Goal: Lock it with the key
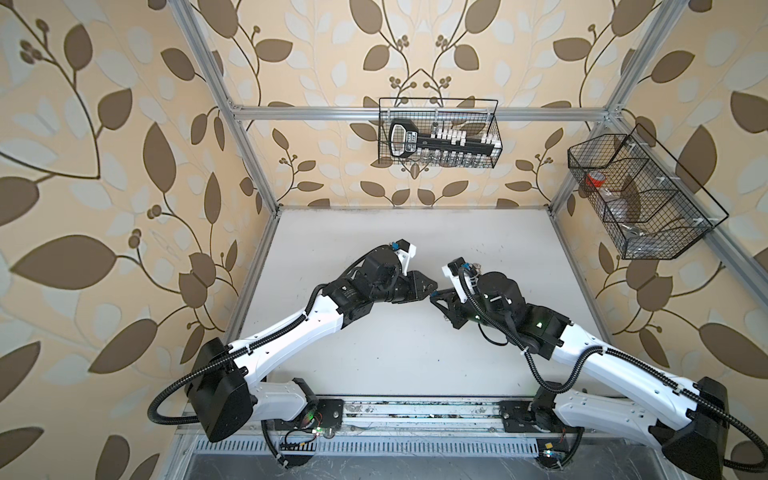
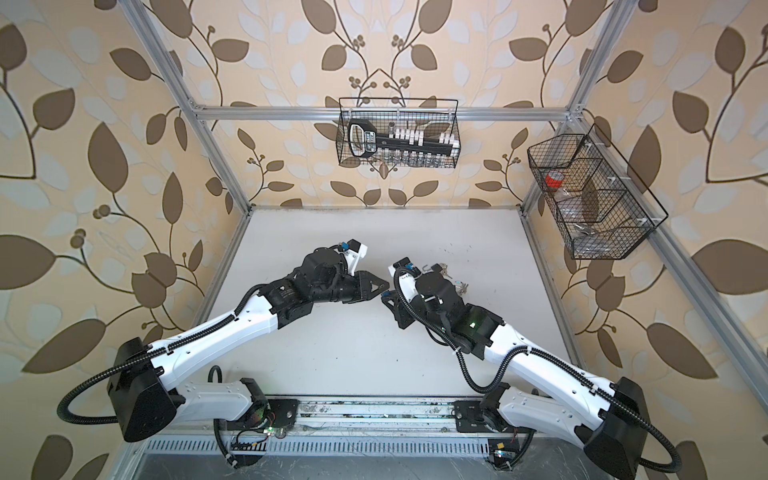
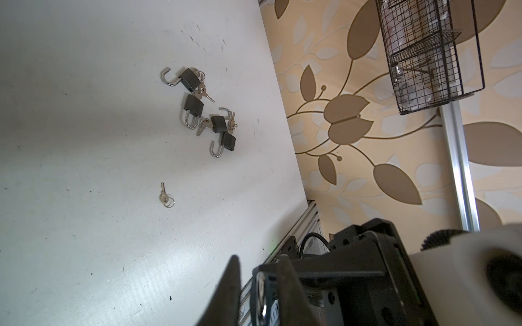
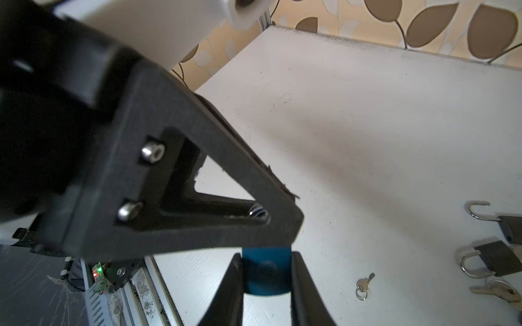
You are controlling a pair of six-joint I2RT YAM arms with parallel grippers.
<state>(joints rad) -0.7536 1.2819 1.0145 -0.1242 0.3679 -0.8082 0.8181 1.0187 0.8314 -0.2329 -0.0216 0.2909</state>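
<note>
- Right gripper (image 4: 265, 255): jaws closed on a blue padlock (image 4: 265, 271). Its body touches both fingers and is held above the white table (image 4: 367, 127).
- Left gripper (image 3: 259, 261): tip to tip with the right one, mid-table. Jaws are partly apart, with a gap beside the object between them, so it is not clamped.
- Silver ring (image 4: 258, 211): sits at the left fingertips. No key blade can be made out.
- Loose key (image 3: 163, 194): lies flat on the table on its ring, apart from four black padlocks (image 3: 194, 105) clustered nearby, some with open shackles.

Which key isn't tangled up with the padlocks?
The lone key on its small ring, lying by itself on the table; the other keys sit against the black padlocks.
</note>
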